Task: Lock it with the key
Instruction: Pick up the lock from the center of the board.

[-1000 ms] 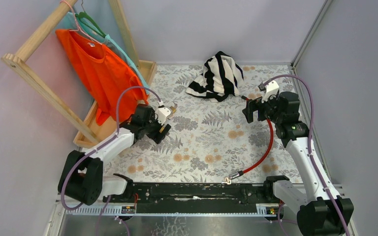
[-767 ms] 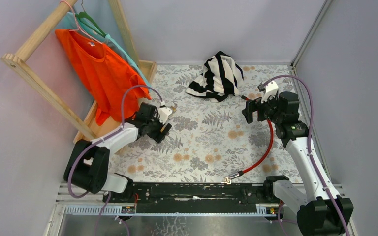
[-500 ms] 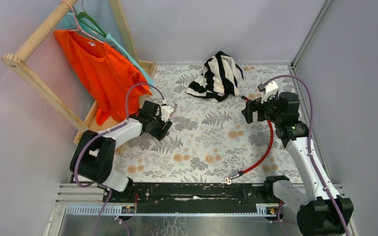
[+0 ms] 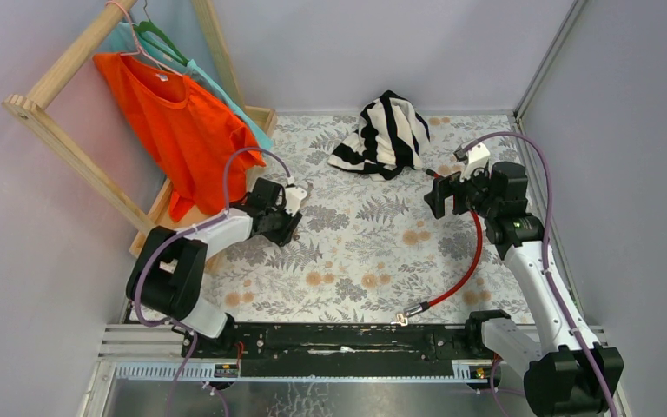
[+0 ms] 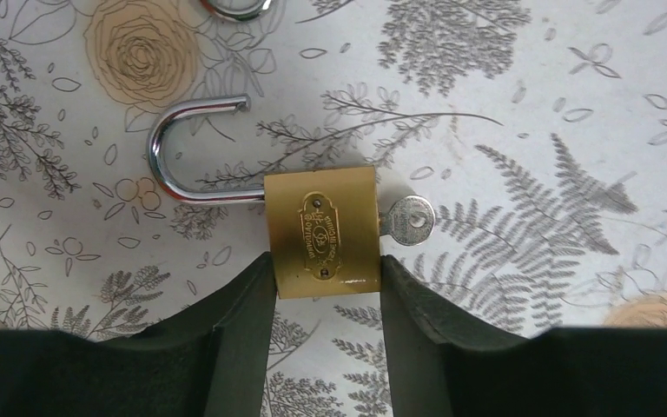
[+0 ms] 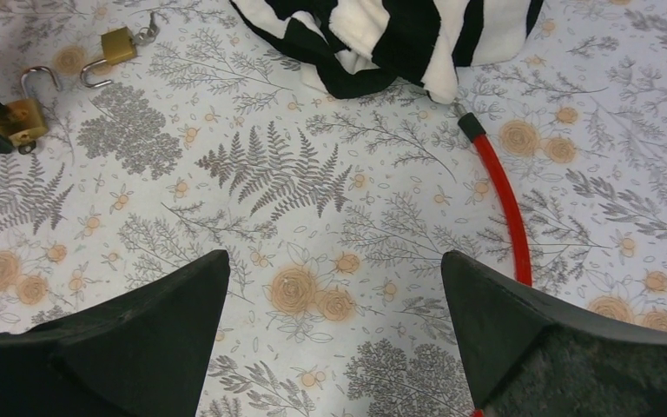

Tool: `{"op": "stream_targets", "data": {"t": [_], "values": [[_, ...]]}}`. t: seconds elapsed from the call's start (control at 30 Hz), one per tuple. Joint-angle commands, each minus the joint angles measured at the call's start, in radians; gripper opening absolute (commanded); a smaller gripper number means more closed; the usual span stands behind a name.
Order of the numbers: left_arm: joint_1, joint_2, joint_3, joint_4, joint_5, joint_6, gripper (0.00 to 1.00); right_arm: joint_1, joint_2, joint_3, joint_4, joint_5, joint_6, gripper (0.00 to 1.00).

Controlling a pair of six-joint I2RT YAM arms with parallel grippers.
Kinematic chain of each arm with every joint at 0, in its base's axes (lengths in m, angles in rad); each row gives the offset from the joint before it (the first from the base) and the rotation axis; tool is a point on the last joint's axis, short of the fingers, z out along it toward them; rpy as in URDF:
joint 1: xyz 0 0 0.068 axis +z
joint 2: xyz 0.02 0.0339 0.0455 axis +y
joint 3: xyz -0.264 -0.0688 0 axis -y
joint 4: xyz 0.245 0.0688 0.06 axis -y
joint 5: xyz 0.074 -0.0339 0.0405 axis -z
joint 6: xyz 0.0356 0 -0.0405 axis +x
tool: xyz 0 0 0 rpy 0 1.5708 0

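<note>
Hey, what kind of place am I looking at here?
Probably a robotics lab test cell dressed with household props: a left arm and right arm bolted to a rail, plain grey walls, plus a wooden clothes rack and a brass padlock on a floral tablecloth.

Left gripper [image 5: 324,268] clamped, right gripper [image 6: 334,261] splayed

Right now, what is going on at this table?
The left gripper has its fingers against both sides of a brass padlock lying on the flowered table. Its shackle is open and a key sits in the padlock. The right gripper hangs open above the table, near a red cable, holding nothing.
</note>
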Motion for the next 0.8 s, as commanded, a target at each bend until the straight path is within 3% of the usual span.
{"op": "stream_targets", "data": {"t": [0.0,0.1,0.33,0.57,0.77], "values": [[-0.004,-0.096,-0.018,0.074,0.094,0.016,0.11,-0.002,0.028,0.006,0.084,-0.077,0.064,0.99],[-0.007,-0.183,-0.011,0.106,0.161,0.006,0.01,0.030,0.080,0.030,0.129,-0.142,0.118,0.99],[-0.054,-0.285,0.138,0.123,0.246,-0.058,0.00,0.163,0.273,0.127,0.317,-0.311,0.291,0.99],[-0.160,-0.310,0.239,0.181,0.196,-0.074,0.00,0.289,0.404,0.188,0.509,-0.407,0.516,0.99],[-0.221,-0.283,0.295,0.194,0.141,-0.115,0.00,0.327,0.449,0.153,0.699,-0.440,0.738,0.99]]}}
